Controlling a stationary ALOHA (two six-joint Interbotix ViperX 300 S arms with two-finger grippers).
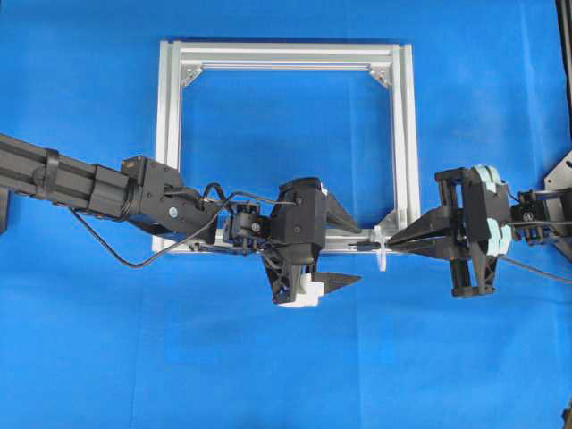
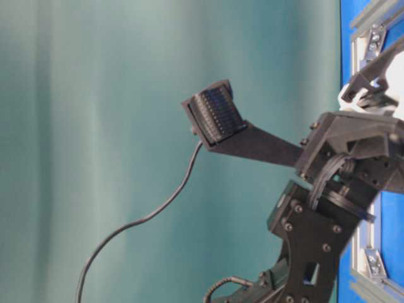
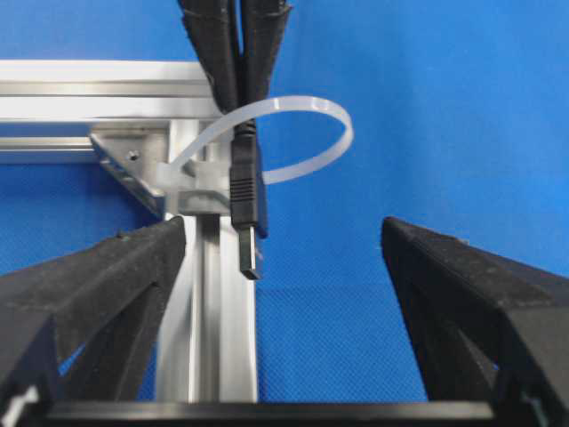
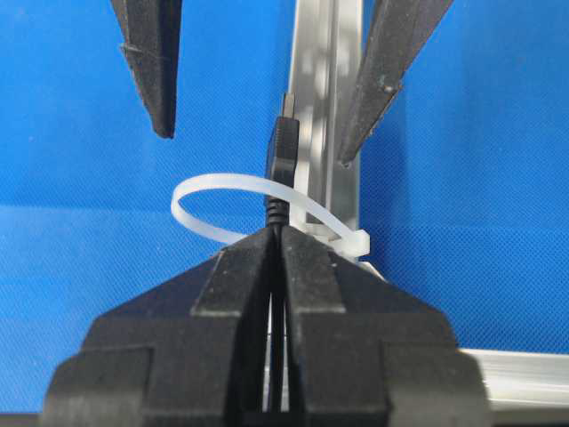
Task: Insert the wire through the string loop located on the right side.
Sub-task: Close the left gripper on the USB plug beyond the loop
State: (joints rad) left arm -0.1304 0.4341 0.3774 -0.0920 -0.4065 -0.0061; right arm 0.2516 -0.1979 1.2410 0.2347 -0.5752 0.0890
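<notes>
Blue cloth covers the bench point(image 1: 80, 340), and on it lies a square aluminium frame point(image 1: 168, 134). From the left of the overhead view the left arm reaches across the frame's near bar, a thin black cable looping beneath it. Its left gripper point(image 1: 345, 246) stands released, jaws spread wide, one finger above the bar and the other below it, holding nothing. In the left wrist view those two fingers point(image 3: 98, 285) flank the plug without touching it.

Just to the right, at the frame's lower right corner, sits the string loop point(image 3: 307, 133), a thin whitish translucent band fastened at the bar by a small white block. The wire point(image 4: 283, 165) passes through it: its plug end has come out on the left gripper's side, metallic tip pointing at that gripper, while the cable behind the plug runs back through the loop.

Further right, the right gripper point(image 1: 398, 241) is clenched on the wire, its fingertips pinched together just short of the loop. The right wrist view shows the cable emerging from between those closed fingers point(image 4: 240, 276), with the loop arching over it right in front of them.
</notes>
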